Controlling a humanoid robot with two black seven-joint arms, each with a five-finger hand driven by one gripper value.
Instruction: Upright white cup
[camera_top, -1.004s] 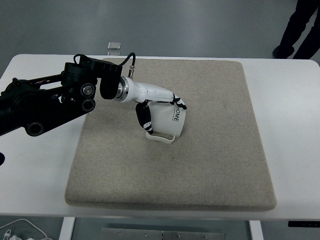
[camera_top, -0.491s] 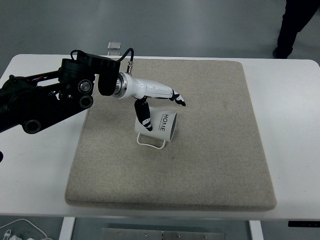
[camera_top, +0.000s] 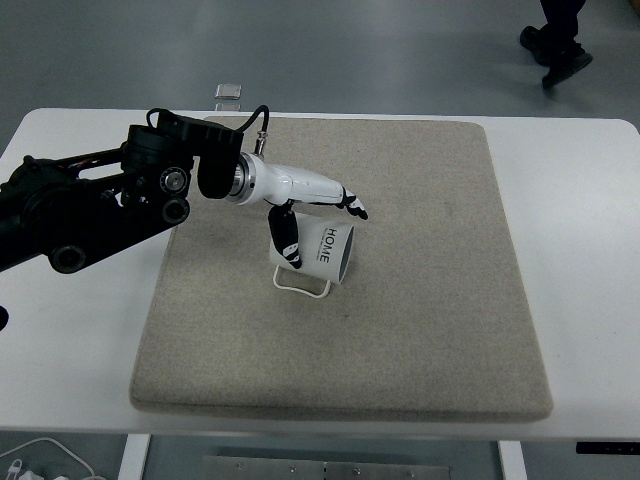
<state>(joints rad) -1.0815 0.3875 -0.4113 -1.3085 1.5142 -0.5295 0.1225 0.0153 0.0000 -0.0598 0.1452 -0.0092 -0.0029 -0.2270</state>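
Cup (camera_top: 322, 250) lies tilted on its side mid-mat (camera_top: 420, 330), mouth facing right, handle toward near side. Left robot hand (camera_top: 305, 205) above it, fingers extended and loose, thumb against cup's left wall; no grip.

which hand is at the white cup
The left hand, reaching from the left with its thumb against the tipped white ceramic cup; no right hand is in view.

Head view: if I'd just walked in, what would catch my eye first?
Probably the bulky black left arm reaching in from the left, ending in a white left hand over a white cup. The cup lies tipped on its side, handle down, mid-way across a large beige mat on the white table.
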